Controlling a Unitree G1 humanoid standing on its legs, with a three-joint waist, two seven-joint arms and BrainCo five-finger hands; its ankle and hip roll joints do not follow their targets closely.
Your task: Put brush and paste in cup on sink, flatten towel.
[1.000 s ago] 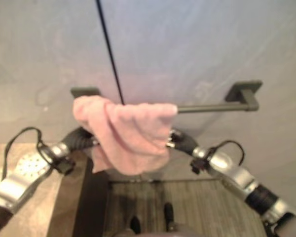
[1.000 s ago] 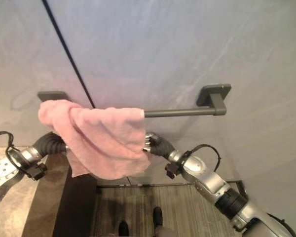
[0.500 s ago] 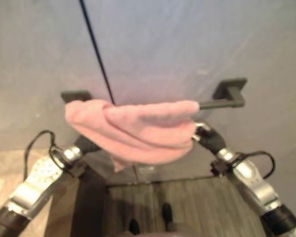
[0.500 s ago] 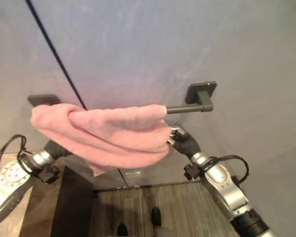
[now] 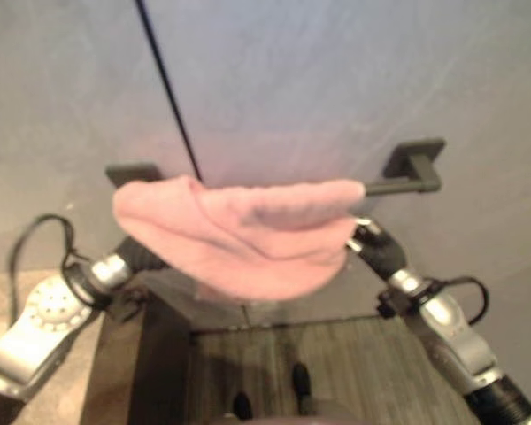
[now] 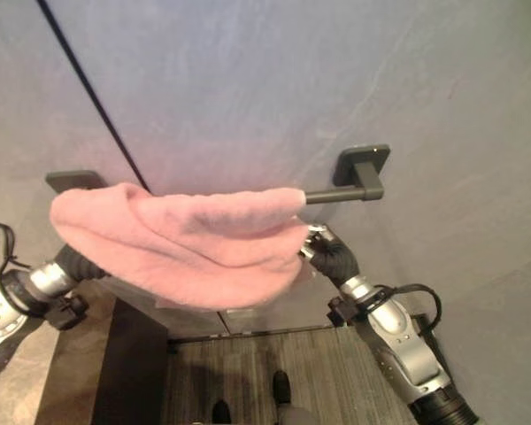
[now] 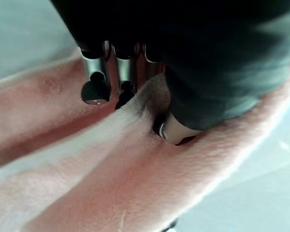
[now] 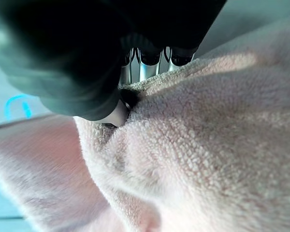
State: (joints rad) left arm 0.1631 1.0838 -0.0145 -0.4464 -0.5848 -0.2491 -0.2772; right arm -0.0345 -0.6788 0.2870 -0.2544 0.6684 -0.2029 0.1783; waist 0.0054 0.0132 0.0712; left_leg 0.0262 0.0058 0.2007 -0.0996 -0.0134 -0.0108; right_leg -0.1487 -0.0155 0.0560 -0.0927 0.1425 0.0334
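A pink towel (image 5: pixel 248 239) hangs over a dark towel bar (image 6: pixel 336 195) on the grey wall, spread along most of the bar and sagging in the middle. My left hand (image 5: pixel 137 257) is at the towel's left end, partly behind the cloth. In the left wrist view its fingers (image 7: pixel 94 77) and thumb (image 7: pixel 176 130) pinch a fold of the towel (image 7: pixel 111 169). My right hand (image 6: pixel 330 257) is at the towel's right edge, just under the bar. In the right wrist view its thumb (image 8: pixel 117 113) and fingers (image 8: pixel 147 63) are closed on the towel (image 8: pixel 208 145).
The bar is held by a left bracket (image 5: pixel 133 173) and a right bracket (image 5: pixel 413 159). A thin black seam (image 5: pixel 168 88) runs down the wall. A brown stone counter (image 6: pixel 71 381) lies at the lower left, with grey plank floor (image 5: pixel 354 363) below the towel.
The right hand has drawn the towel's right end along the bar to the right, so the bunched cloth is now spread wide. The left hand has stayed at the left end.
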